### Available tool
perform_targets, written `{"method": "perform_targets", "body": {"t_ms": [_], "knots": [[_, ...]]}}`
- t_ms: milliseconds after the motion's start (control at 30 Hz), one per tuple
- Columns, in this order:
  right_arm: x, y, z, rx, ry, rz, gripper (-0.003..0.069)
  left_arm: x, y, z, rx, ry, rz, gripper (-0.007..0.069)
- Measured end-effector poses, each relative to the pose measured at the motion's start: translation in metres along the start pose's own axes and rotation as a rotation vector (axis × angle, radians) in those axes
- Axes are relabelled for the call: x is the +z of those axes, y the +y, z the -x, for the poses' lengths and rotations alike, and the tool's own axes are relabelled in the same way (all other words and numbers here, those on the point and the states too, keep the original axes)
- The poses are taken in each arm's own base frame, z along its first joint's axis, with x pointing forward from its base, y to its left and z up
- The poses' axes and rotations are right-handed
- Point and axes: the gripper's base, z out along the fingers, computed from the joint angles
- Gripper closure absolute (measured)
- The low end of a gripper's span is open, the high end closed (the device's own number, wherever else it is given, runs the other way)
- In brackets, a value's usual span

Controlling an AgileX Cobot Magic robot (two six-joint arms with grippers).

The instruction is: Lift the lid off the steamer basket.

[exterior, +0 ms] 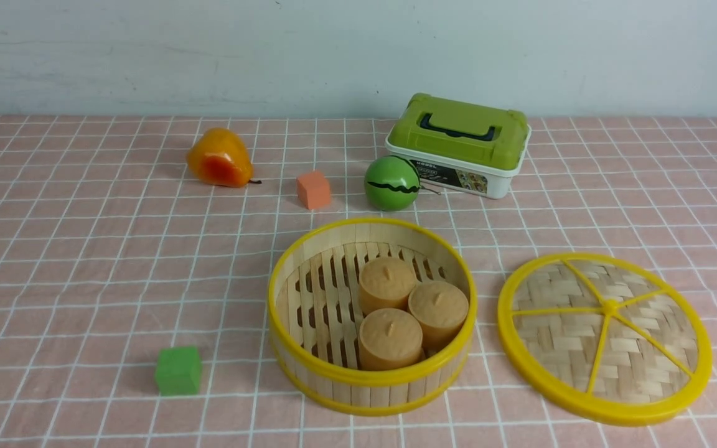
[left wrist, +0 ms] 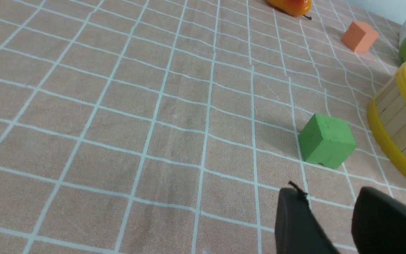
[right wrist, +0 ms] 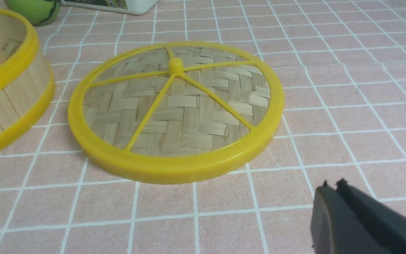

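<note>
While off basket [exterior: 371,379], lid [exterior: 604,339] lies flat (knob up).

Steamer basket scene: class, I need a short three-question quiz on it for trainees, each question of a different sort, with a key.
1. True or false: the lid sits on the steamer basket.
2. How many brown round cakes lie in the basket? A) two B) three C) four
3. Fill in: the cube nearest the basket's left side is coloured ____.

Key
1. False: the lid lies flat on the cloth to the basket's right, apart from it.
2. B
3. Green; the orange cube lies farther back, beside the green ball.
</note>
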Motion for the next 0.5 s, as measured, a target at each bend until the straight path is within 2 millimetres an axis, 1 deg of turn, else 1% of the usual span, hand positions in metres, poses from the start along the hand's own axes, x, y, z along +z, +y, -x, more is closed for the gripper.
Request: {"method": "perform_targets", "body": {"t_ms": [500], "knots": [[0.0, 0.0, 0.0, 0.0, 0.001, 0.0, 0.0665, 0.0, 0.0, 0.0, 0.0, 0.0, 0.0, 0.0386]]}}
